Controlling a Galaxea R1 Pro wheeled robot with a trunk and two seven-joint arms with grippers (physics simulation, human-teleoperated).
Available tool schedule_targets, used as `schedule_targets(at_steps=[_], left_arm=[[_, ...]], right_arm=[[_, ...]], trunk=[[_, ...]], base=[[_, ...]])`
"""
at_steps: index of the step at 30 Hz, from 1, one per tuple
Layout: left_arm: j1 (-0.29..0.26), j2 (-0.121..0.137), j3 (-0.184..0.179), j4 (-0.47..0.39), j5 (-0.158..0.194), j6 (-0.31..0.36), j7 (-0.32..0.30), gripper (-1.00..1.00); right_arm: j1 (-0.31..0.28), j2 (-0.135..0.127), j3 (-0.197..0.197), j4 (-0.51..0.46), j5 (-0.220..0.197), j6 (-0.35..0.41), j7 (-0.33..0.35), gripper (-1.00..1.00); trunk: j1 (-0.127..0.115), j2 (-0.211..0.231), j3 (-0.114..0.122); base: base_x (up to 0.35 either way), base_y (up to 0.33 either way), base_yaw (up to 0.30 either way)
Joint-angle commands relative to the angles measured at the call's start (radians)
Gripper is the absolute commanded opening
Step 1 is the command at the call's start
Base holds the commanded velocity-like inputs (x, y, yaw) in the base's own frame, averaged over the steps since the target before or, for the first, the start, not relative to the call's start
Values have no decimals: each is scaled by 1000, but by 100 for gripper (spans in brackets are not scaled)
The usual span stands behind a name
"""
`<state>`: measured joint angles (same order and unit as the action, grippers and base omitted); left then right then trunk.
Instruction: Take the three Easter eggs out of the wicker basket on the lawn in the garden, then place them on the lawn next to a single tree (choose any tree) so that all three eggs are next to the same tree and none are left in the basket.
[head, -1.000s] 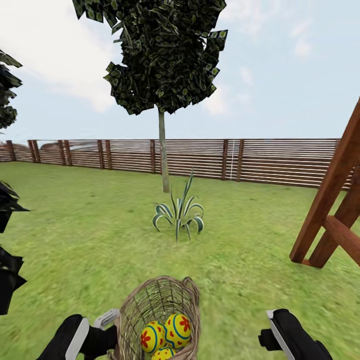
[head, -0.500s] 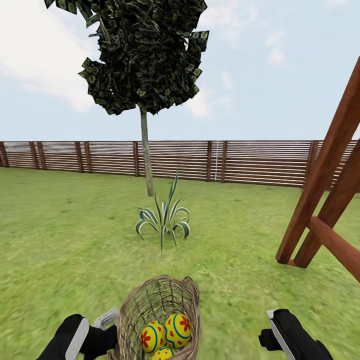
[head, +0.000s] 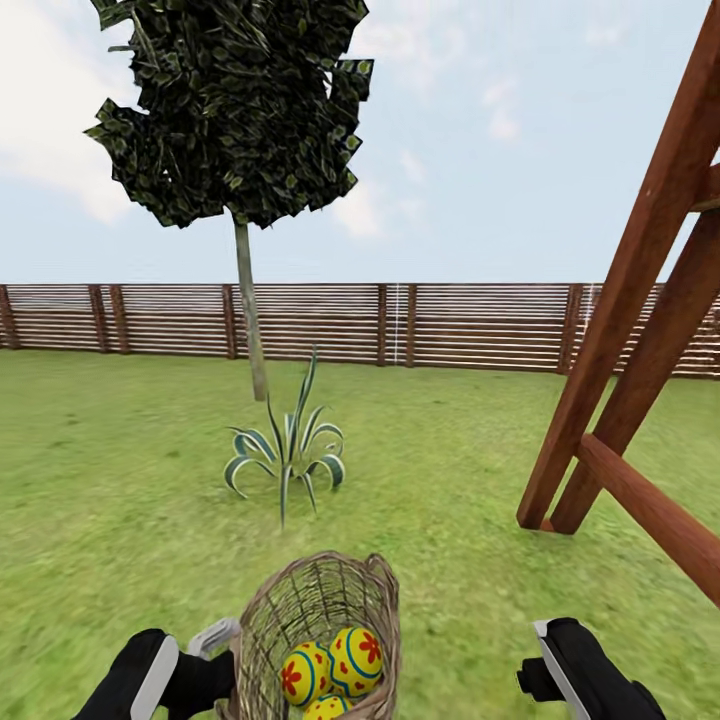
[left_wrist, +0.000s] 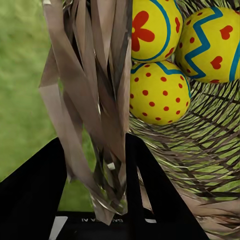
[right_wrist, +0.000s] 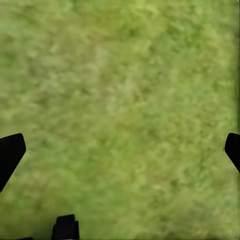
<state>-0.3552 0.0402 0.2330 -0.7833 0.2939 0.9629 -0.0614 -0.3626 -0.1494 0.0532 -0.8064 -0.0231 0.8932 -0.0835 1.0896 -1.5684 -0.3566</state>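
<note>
Now, line by line:

Left pincer (left_wrist: 95, 165): closed narrow on the rim wall of the wicker basket (head: 318, 610); in the left wrist view the woven strips sit pinched between its 2 dark fingers (left_wrist: 35, 195).

Right pincer (right_wrist: 120, 150): spread wide, holding nothing, touching nothing; its 2 fingertips (right_wrist: 11, 152) sit at the far edges of the right wrist view with bare lawn (right_wrist: 125, 100) between them.

Wicker basket: at 6 o'clock in the head view, held up at the left arm's end.

Easter eggs (head: 332, 670): all 3 inside the basket, packed touching one another; in the left wrist view a dotted one (left_wrist: 159, 92) lies against the 2 others.

Tree (head: 250, 320): slim pale trunk at 11 o'clock, well apart from the basket, before the fence (head: 470, 325).

Spiky plant (head: 287, 455): just in front of the trunk, between tree and basket.

Swing frame (head: 630, 340): at 3 o'clock, legs on the grass.
</note>
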Motion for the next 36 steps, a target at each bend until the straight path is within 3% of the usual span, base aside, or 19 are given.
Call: schedule_targets(at_steps=[1,36], left_arm=[[-1,0,3,-2,13,5,-8,-100],[-1,1,3,-2,13,5,-9,-100]], right_arm=[[-1,-1,5,0,-3,4,-6,100],[-1,1,7,0,-3,4,-7,100]], trunk=[[1,-1,-1],[1,-1,0]], base=[[329,-77,-271],[329,-77,-46]])
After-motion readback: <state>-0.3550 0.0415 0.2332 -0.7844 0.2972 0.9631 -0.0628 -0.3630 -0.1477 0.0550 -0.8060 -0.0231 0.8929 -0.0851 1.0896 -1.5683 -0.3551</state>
